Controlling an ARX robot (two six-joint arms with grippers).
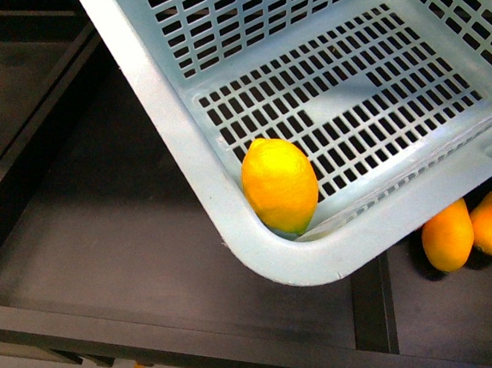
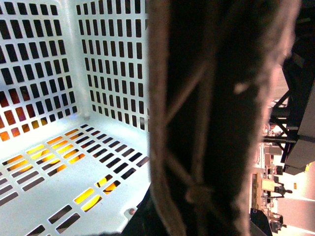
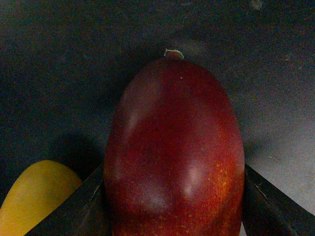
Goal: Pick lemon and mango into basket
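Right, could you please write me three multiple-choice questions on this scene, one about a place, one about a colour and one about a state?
1. Where is the lemon?
A. On the dark shelf
B. In a corner of the basket
C. Held in a tool

2. What colour is the mango in the right wrist view?
A. Deep red
B. Green
C. All yellow

3. How does the mango stand to the right tool?
A. Far off from it
B. Lying on top of it
C. Between its fingers

Answers:
1 B: the front view shows it lying against the basket's rounded corner.
2 A: its skin is dark red with fine orange speckles.
3 C: a dark finger sits against each side of it.
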